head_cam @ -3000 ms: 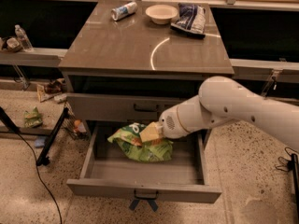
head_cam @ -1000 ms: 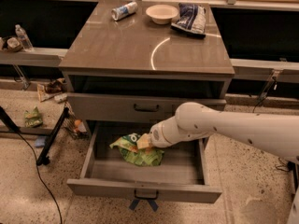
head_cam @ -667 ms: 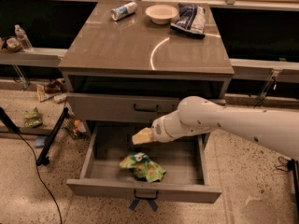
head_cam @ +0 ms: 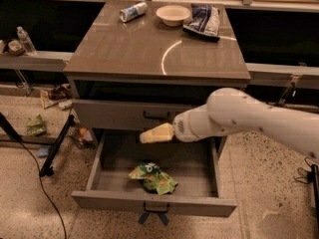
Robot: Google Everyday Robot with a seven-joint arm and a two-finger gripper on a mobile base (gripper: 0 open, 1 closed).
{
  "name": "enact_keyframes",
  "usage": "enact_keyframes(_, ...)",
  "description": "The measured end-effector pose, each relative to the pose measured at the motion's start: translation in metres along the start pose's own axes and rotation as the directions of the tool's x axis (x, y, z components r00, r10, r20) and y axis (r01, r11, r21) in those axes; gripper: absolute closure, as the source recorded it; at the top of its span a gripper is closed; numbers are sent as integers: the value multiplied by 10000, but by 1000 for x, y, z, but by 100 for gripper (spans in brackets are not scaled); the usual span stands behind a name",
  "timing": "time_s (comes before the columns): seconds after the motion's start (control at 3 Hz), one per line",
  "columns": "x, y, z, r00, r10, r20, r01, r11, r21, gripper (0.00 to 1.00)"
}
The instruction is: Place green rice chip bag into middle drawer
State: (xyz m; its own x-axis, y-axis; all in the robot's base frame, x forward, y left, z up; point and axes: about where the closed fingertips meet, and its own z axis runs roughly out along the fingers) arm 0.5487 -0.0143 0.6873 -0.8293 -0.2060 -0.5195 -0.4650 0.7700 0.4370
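Green rice chip bag point(head_cam: 152, 177) lies crumpled on the floor of the open middle drawer point(head_cam: 154, 202), toward its front and apart from the gripper point(head_cam: 157, 133). The gripper hangs above the drawer's rear, just below the closed upper drawer front point(head_cam: 124, 114), carrying nothing. Whether the jaws are spread or pressed together cannot be told. Placement is judged done; only arm withdrawal appears left.

The arm point(head_cam: 239, 116) is smooth, white and bulbous with small dark dots. Its pale yellow gripper point(head_cam: 145, 136) hangs above the middle drawer point(head_cam: 149, 201).
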Motion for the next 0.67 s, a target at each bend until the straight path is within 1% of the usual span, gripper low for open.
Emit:
enact_keyframes(0.33, -29, 14, -101, 9961, -675, 559, 645, 9964, 544, 37)
enact_keyframes(0.67, -79, 51, -185, 9612, -2408, 1344, 2206, 9639, 1492, 60)
